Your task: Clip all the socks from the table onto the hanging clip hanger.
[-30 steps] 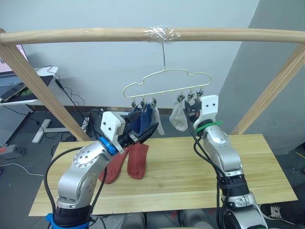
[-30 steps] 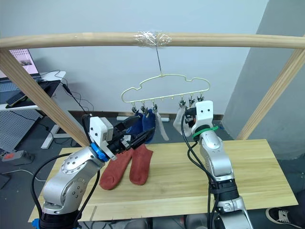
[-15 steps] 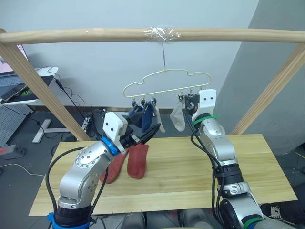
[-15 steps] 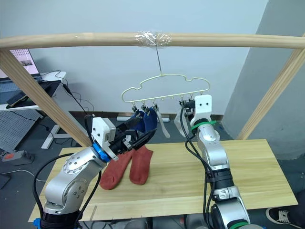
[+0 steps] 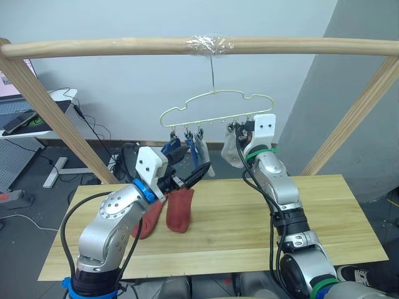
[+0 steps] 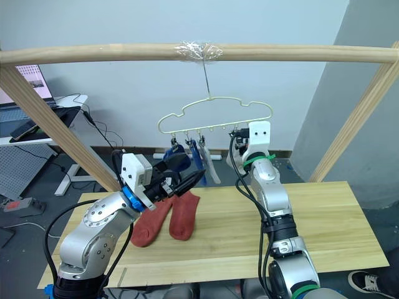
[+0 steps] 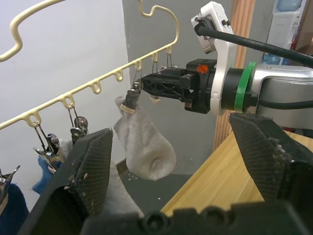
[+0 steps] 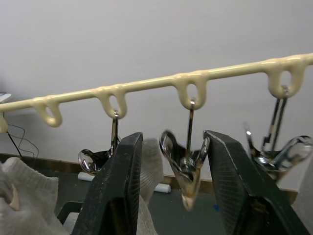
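Two rust-red socks (image 5: 169, 212) lay on the tabletop (image 5: 249, 224). Blue and grey socks hung from the clip hanger (image 5: 215, 106). The right end effector (image 8: 171, 161) stood open around a metal clip (image 8: 188, 169); the left end effector (image 5: 193, 174) gaped empty.

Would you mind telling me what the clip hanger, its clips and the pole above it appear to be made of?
The clip hanger looks like thin wire with a smooth pale-yellow coating, probably plastic. The clips appear to be bare shiny metal with rounded, reflective jaws. The pole seems to be unfinished light wood with visible grain, and has clear tape around the hook.
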`<state>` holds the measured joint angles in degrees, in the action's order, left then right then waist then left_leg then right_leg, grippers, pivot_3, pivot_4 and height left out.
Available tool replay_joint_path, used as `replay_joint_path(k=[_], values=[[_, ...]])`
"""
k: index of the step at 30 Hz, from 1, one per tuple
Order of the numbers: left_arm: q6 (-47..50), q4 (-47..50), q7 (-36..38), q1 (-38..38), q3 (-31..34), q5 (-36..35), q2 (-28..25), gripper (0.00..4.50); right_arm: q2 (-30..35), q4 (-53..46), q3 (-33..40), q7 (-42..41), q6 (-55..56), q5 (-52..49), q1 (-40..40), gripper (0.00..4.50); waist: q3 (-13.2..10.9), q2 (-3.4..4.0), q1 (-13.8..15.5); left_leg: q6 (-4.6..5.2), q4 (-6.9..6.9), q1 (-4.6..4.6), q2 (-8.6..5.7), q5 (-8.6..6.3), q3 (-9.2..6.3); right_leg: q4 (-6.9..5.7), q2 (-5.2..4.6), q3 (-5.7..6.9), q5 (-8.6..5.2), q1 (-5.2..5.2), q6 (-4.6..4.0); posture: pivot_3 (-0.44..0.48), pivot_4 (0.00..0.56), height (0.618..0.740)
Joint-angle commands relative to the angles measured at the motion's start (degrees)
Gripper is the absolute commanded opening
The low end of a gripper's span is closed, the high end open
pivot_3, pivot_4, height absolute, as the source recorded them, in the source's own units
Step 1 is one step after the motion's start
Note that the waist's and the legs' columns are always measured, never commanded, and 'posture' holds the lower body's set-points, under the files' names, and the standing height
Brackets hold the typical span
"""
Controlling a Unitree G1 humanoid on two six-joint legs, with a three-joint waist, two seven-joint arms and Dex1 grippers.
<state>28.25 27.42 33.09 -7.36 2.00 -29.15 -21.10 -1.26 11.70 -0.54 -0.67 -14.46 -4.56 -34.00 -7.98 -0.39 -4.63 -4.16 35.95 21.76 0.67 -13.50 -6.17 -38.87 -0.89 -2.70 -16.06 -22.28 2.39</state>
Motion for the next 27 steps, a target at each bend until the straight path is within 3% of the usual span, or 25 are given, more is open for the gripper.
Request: replay_joint_path(k=[1, 27], values=[[-0.95, 1.76, -0.18, -0.50, -0.33, -0.19, -0.19, 4.21, -0.42, -0.52, 0.96, -0.12, 1.33, -0.57, -1.87, 2.05, 0.00, 0.00, 0.00, 0.00, 0.00, 0.00, 0.00, 0.00, 0.00, 0.00, 0.00, 0.00, 0.00, 0.00, 0.00, 0.004, 0.081, 0.740], [-0.51, 2.35, -1.13, -1.70, -2.30, 0.07, -0.22, 4.21, -0.82, 1.99, 1.40, -0.80, 0.49, -0.56, -3.09, 2.05, 0.00, 0.00, 0.00, 0.00, 0.00, 0.01, 0.00, 0.00, -0.01, -0.01, 0.00, 0.00, 0.00, 0.00, -0.01, 0.000, 0.076, 0.740]])
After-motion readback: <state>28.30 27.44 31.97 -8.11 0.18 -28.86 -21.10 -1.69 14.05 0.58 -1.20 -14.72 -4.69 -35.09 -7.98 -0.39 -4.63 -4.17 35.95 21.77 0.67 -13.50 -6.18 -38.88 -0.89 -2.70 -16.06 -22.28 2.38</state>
